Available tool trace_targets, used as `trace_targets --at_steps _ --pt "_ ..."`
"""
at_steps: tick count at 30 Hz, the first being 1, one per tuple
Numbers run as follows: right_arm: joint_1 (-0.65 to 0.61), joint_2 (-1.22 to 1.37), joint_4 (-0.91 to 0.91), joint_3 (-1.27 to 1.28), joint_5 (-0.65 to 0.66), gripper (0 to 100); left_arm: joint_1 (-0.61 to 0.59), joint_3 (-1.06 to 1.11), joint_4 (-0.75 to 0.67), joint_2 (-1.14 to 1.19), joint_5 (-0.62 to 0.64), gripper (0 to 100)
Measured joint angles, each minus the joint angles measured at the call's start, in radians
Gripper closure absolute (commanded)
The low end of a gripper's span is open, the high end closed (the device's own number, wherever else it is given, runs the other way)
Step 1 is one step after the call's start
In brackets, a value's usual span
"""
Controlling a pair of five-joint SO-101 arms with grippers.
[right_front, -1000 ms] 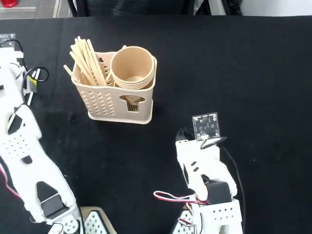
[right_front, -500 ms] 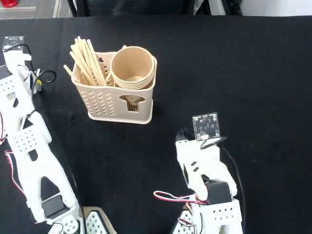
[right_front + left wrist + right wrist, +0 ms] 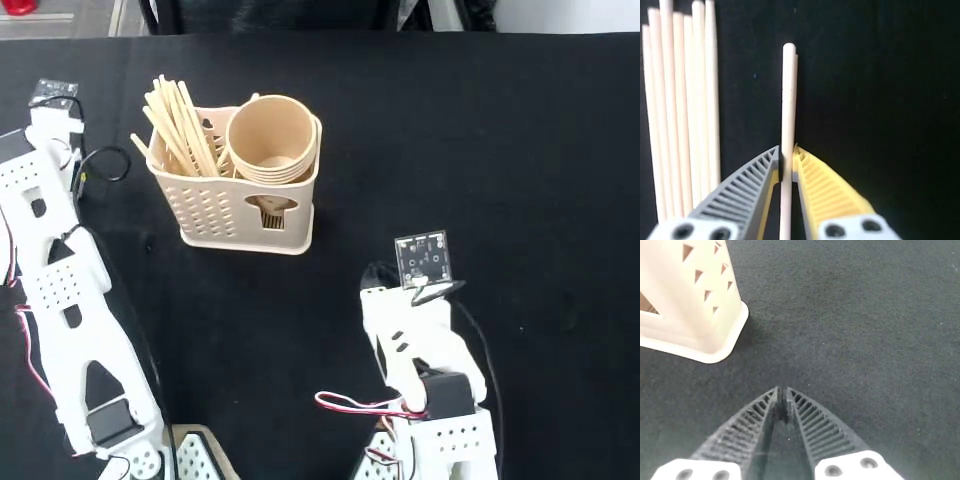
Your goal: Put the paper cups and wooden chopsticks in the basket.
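Held chopsticks: two wooden sticks, pinched lengthwise in the left claw, tips pointing away from the wrist.
Left claw: closed down to the sticks' width, gripping them partway along; out to the left of the basket, apart from it.
Loose chopsticks: row lying side by side on the cloth, just beside the held chopsticks, not touching them.
Basket: pale, perforated, upright.
Bundle: chopsticks standing tilted in the basket's left part.
Cups: nested stack, upright, in the basket beside the bundle.
Right claw: jaws pressed together, nothing between them; low over the cloth, near a basket corner.
Progress: judged well along. Cups in, many sticks in; held chopsticks and loose row left to carry over.
Surface: black cloth over the whole table.
Room: pale floor strip and a red object beyond the far edge.
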Motion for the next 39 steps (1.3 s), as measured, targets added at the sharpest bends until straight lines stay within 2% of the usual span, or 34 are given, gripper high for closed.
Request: trace_targets --at_steps 4,10,17,22,25,31,35,39 --pt "0.000 0.000 0.000 0.000 0.000 98.5 -0.005 -0.006 0.064 -0.040 0.000 97" --pt "0.000 0.000 0.000 0.000 0.000 98.5 -0.003 0.002 0.072 -0.204 0.051 97" --pt "0.000 0.000 0.000 0.000 0.000 98.4 -0.018 0.009 0.078 -0.428 0.227 97" --pt "0.000 0.000 0.000 0.000 0.000 98.4 -0.023 0.072 0.078 -0.594 0.285 97" --pt "0.000 0.000 0.000 0.000 0.000 98.4 -0.025 0.238 0.078 -0.715 0.295 97" --pt "0.000 0.000 0.000 0.000 0.000 98.4 0.018 0.767 0.055 -1.051 0.301 97" --pt "0.000 0.000 0.000 0.000 0.000 98.4 0.063 1.085 -0.048 -1.323 0.301 97" --pt "0.000 0.000 0.000 0.000 0.000 98.4 0.117 1.389 -0.218 -1.633 0.299 97"
